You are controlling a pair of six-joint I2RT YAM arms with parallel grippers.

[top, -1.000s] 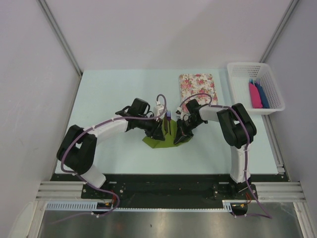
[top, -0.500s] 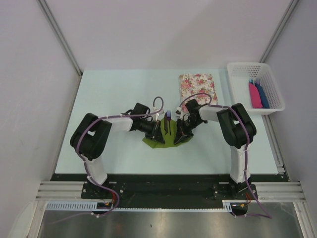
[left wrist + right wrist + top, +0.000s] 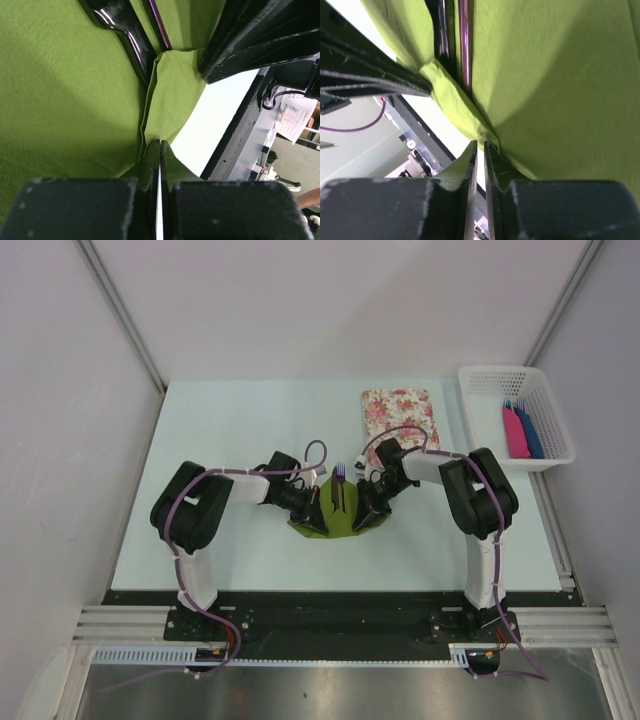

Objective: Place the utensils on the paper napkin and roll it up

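As the left tool (image 3: 318, 508) and right tool (image 3: 364, 507) each clamp a raised side of the paper napkin (image 3: 337, 526), midway along the counter (image 3: 230, 430) toward its near edge, wrapping the utensils (image 3: 341, 487) appears begun, next needing one flap carried across them.

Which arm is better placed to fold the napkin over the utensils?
Probably left. The left gripper is shut on a raised napkin fold that reaches the utensils. The right gripper shows a gap, so its hold is unclear.
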